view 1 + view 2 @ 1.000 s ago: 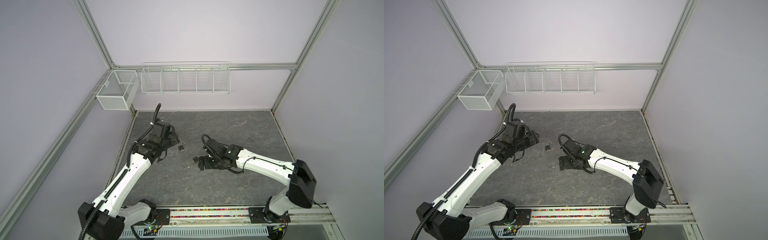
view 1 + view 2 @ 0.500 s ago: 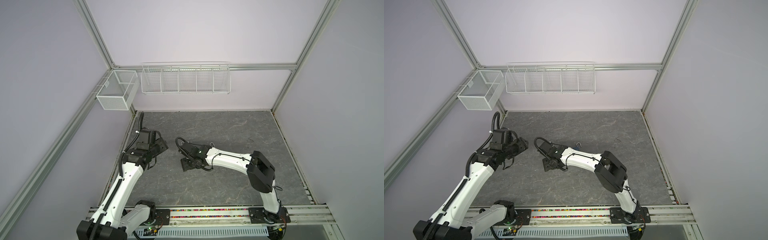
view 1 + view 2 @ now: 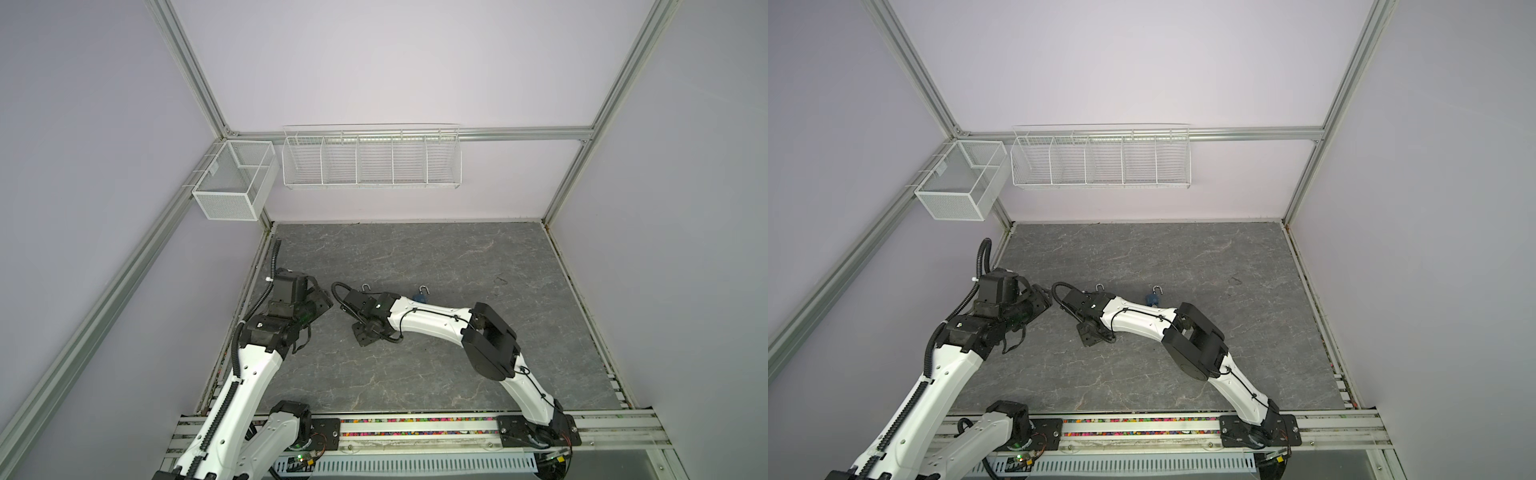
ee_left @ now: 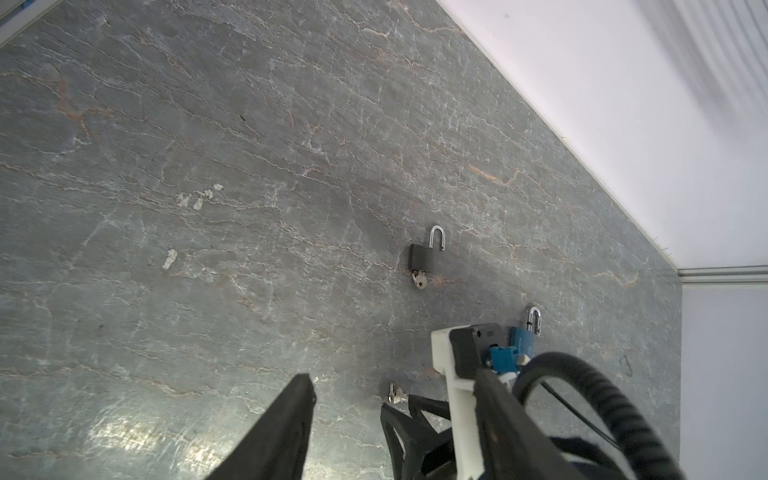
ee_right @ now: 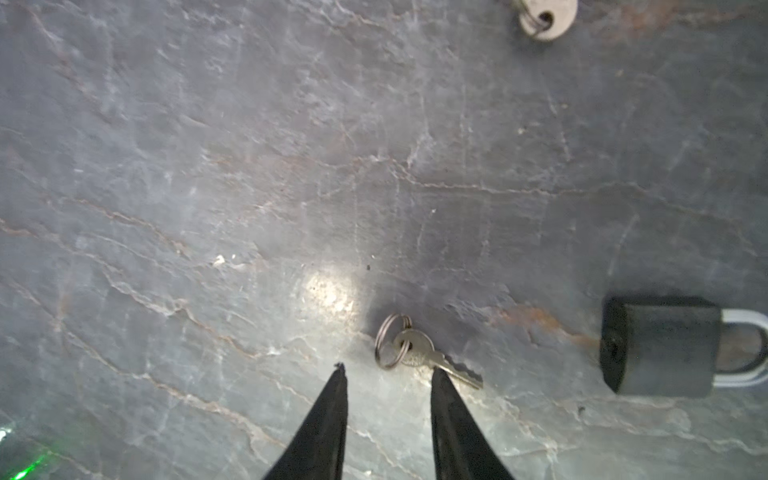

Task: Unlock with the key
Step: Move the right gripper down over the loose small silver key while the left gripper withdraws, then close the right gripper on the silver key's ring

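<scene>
Down at the worktop (image 5: 208,166) with the right jaws set to a slim gap, gripping nothing. Aimed at a key (image 5: 419,353) on its ring (image 5: 377,345), flat a little left of the worktop's middle, one tip touching its blade, a black padlock (image 5: 660,345) close by. With the left jaws: well parted, empty, farther left. Could easily pin the thin key flat, skid it aside, or pinch only the ring and leave the key dangling.

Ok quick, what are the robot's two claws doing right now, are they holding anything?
Left gripper: open, holding nothing.
Right gripper: open, gripping nothing; the key lies loose beside one finger.
</scene>
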You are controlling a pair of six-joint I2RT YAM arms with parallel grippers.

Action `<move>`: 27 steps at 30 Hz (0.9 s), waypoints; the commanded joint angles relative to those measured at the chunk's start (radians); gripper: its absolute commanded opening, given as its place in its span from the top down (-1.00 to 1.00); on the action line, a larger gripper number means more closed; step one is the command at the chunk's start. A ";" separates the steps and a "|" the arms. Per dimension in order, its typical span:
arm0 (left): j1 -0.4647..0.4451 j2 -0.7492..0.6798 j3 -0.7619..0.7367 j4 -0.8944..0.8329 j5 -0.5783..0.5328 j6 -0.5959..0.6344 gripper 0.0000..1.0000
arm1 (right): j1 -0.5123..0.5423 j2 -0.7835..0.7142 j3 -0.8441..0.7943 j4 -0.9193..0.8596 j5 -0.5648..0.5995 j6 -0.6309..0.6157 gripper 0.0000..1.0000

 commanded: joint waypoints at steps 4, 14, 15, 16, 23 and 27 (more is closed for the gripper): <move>0.006 -0.017 -0.028 -0.005 -0.019 -0.021 -0.23 | 0.015 0.041 0.053 -0.065 0.046 -0.041 0.41; 0.006 -0.022 -0.043 0.007 -0.025 -0.032 -0.22 | 0.016 0.084 0.108 -0.096 0.059 -0.062 0.55; 0.007 -0.025 -0.043 0.004 -0.031 -0.034 -0.22 | 0.017 0.087 0.111 -0.099 0.062 -0.066 0.56; 0.007 -0.029 -0.043 0.002 -0.036 -0.036 -0.22 | 0.017 0.089 0.115 -0.099 0.066 -0.068 0.56; 0.008 -0.047 -0.047 0.005 -0.053 -0.046 -0.22 | 0.018 0.112 0.142 -0.110 0.075 -0.083 0.62; 0.007 -0.050 -0.054 0.007 -0.057 -0.050 -0.21 | 0.017 0.116 0.147 -0.119 0.079 -0.091 0.70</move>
